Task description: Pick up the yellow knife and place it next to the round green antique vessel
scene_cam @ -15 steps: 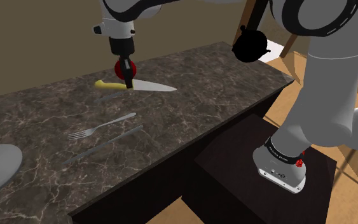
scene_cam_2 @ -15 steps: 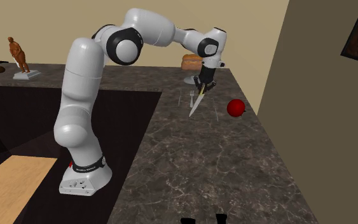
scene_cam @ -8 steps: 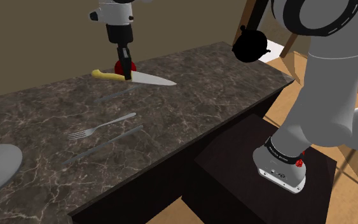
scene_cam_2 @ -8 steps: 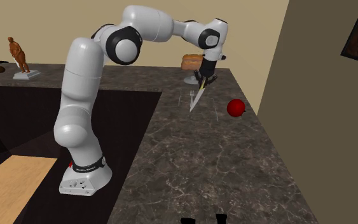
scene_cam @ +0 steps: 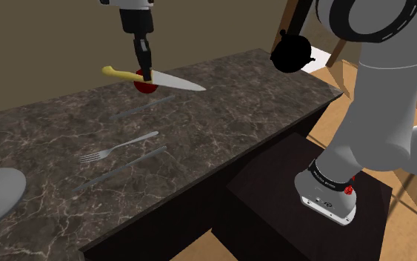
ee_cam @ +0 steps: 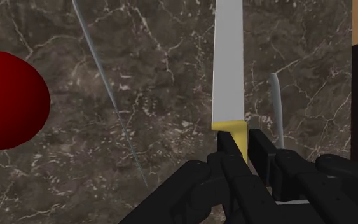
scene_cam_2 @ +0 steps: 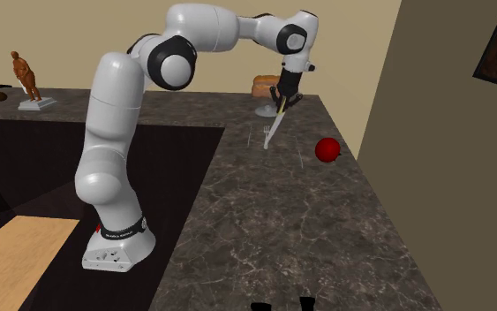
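As the end effector [scene_cam: 147, 73] grips its yellow handle, the knife [scene_cam: 171, 81] hangs above the counter [scene_cam: 236, 104]; blade tilting down toward its tip.

Dark marble counter [scene_cam: 221, 126] ran along a tan wall [scene_cam: 44, 52], light wood floor [scene_cam: 414, 231] below its front edge.

Soft, even light is falling across all three views, yet the dark marble counter [scene_cam: 221, 111] is looking dim. The white arm [scene_cam: 392, 96] is looking grey at the shoulder view's right, lightening toward its base. The knife [ee_cam: 228, 63] is showing a flat, matte pale blade. Edges are rendering crisp right into every corner.
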Available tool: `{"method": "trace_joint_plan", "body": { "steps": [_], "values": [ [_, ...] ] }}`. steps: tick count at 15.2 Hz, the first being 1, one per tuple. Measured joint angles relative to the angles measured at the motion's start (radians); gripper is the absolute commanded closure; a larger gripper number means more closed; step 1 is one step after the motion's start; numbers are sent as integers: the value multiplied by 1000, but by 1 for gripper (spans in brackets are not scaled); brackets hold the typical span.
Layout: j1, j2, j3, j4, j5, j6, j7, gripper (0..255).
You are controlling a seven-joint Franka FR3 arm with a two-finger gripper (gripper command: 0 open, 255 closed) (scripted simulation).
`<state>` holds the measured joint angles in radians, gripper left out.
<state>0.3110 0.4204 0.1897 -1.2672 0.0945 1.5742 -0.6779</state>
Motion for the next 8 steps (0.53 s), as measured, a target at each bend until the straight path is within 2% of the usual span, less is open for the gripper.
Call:
{"method": "trace_joint_plan", "body": {
  "steps": [8],
  "values": [
    [7, 34, 2, 158, -5, -123, 18, 255]
  ]
}}
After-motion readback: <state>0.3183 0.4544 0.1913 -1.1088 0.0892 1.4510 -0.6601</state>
